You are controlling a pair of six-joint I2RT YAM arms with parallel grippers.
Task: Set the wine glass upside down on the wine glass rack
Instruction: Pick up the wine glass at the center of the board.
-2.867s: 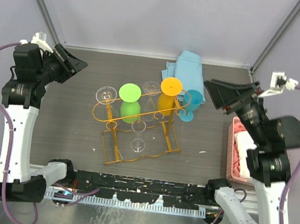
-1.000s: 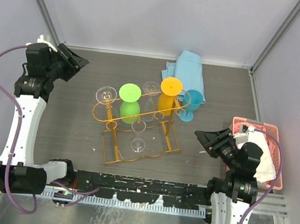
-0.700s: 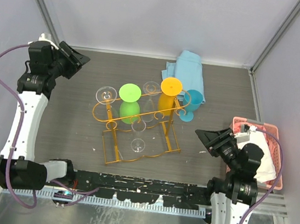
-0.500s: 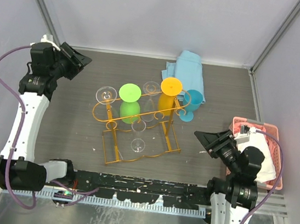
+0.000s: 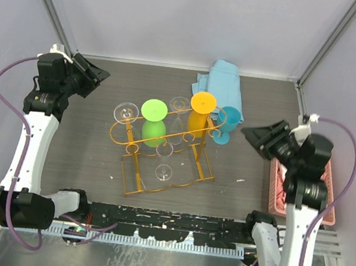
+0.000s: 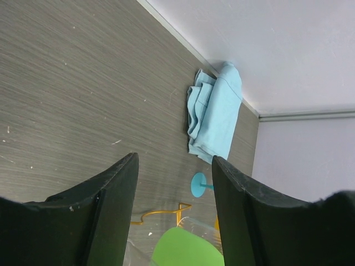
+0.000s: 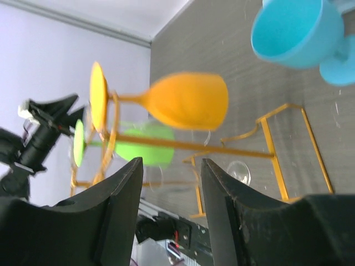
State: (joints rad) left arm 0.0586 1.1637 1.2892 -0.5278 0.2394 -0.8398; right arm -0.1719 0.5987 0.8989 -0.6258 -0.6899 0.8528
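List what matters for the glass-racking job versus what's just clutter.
Job: wine glass rack; blue wine glass standing beside it, not hung.
Lying about: light-blue cloth; pink basket; green glass, orange glass and clear glasses, already hung.

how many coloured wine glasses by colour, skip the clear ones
green glass: 1
orange glass: 1
blue glass: 1
total: 3
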